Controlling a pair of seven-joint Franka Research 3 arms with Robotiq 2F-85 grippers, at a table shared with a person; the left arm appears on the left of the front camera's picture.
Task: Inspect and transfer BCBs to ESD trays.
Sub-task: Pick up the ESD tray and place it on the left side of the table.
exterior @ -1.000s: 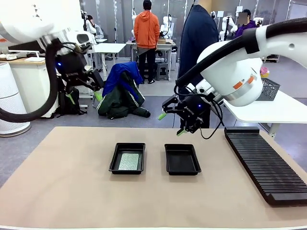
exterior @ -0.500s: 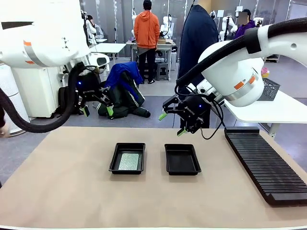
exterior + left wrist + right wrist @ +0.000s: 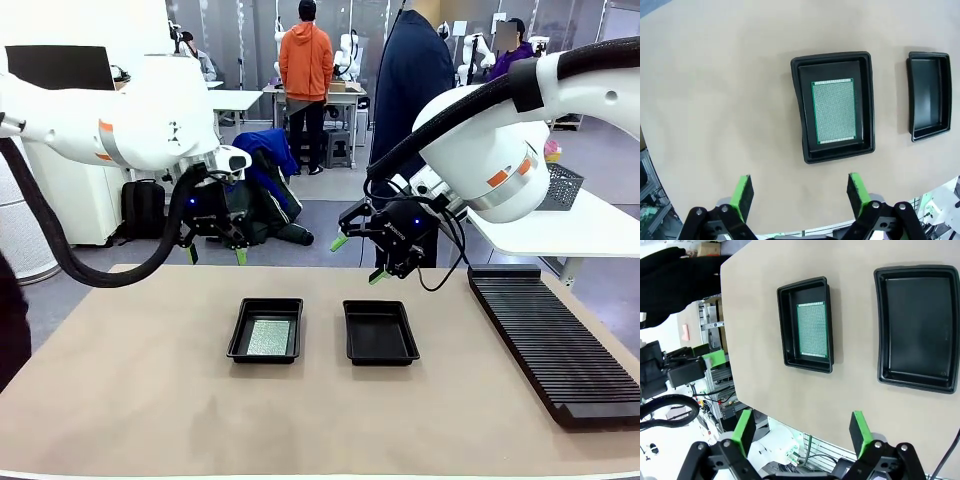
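Observation:
Two black ESD trays lie side by side mid-table. The left tray (image 3: 237, 340) (image 3: 867, 102) (image 3: 785, 325) holds one BCB (image 3: 268, 337) (image 3: 833, 112) (image 3: 813, 330), flat on its floor, green with a fine dotted face. Nothing lies in the right tray (image 3: 380, 350) (image 3: 912, 95) (image 3: 880, 330). My left gripper (image 3: 214, 254) (image 3: 799, 192) hangs open above the table's far edge, behind and left of the left tray, holding nothing. Open as well, with nothing between its fingers, my right gripper (image 3: 358, 259) (image 3: 801, 432) hovers behind the right tray.
A long black ribbed rack (image 3: 553, 345) lies along the table's right side. A person in dark blue (image 3: 410, 90) stands at the far side, behind the right gripper. A dark sleeve (image 3: 12, 345) (image 3: 675, 277) shows at the table's left edge. A side table (image 3: 560, 225) stands at right.
My left arm has swung in from the far left and come down toward the table's far edge behind the left tray, gripper still open. The right arm has not moved.

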